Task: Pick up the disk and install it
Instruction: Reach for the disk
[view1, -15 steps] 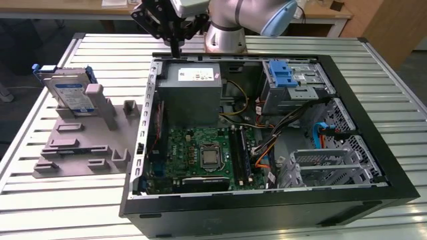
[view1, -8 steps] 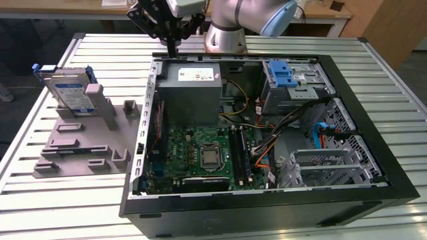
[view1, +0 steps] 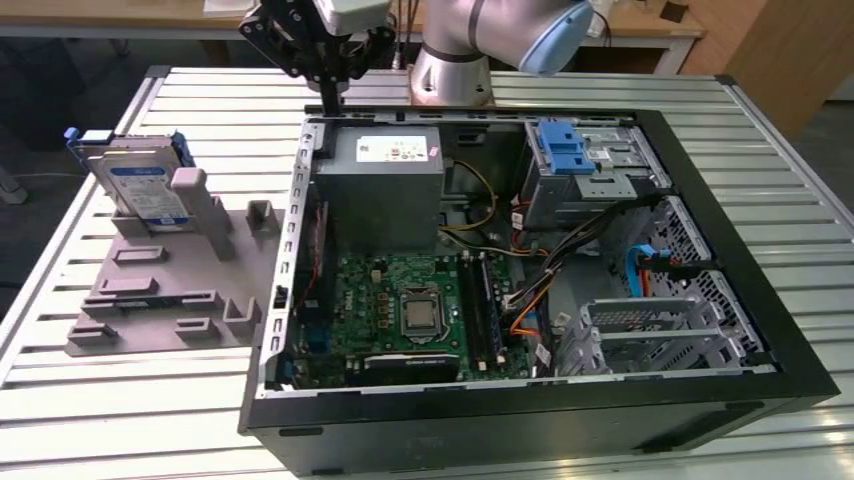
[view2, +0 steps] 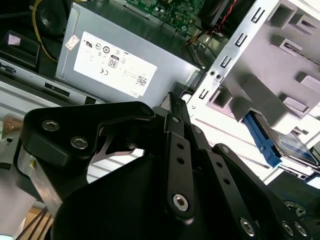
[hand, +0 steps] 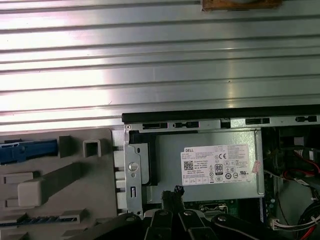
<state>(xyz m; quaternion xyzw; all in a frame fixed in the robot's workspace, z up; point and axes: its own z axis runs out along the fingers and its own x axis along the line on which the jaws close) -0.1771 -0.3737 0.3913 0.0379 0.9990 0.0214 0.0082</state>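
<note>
Now | claw pressed together, empty, above case rim | disk upright, well apart

a robotics lab or workshop: an open computer case lies on a slatted aluminium bench, a grey fixture plate just beside the case, the robot arm's base beyond the case.
</note>
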